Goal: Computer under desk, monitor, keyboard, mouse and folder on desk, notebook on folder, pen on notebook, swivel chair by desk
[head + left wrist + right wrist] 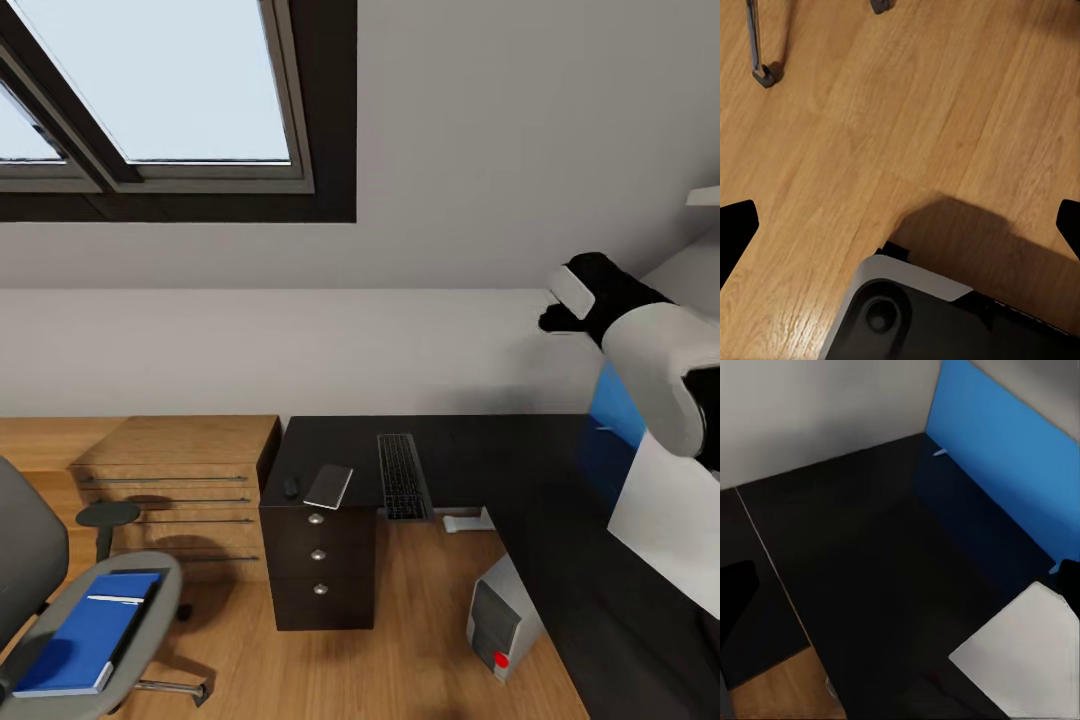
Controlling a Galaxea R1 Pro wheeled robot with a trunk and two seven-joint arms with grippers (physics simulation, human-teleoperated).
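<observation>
The black desk (pixel 480 455) runs along the wall and down the right side. On it lie the keyboard (pixel 403 476), a small dark mouse (pixel 291 487) and a thin grey notebook (pixel 329 486) above the drawer unit. The grey computer (pixel 505 620) stands on the floor by the desk's inner corner. The monitor (pixel 665 520) shows its white back at the right, also seen as the monitor (pixel 1020 660). The blue folder (pixel 85 630) lies on the swivel chair (pixel 155 590) with the pen (pixel 115 598) on top. My right gripper (pixel 562 305) (pixel 900 592) hovers open over the desk. My left gripper (pixel 900 225) is open above the floor.
A light wooden dresser (pixel 170 470) stands left of the black drawer unit (pixel 320 570). The blue back panel (pixel 1005 472) rises along the desk's edge. A skylight (pixel 150 90) sits in the sloped ceiling. Chair castors (pixel 766 75) and my own base (pixel 915 322) show over the plank floor.
</observation>
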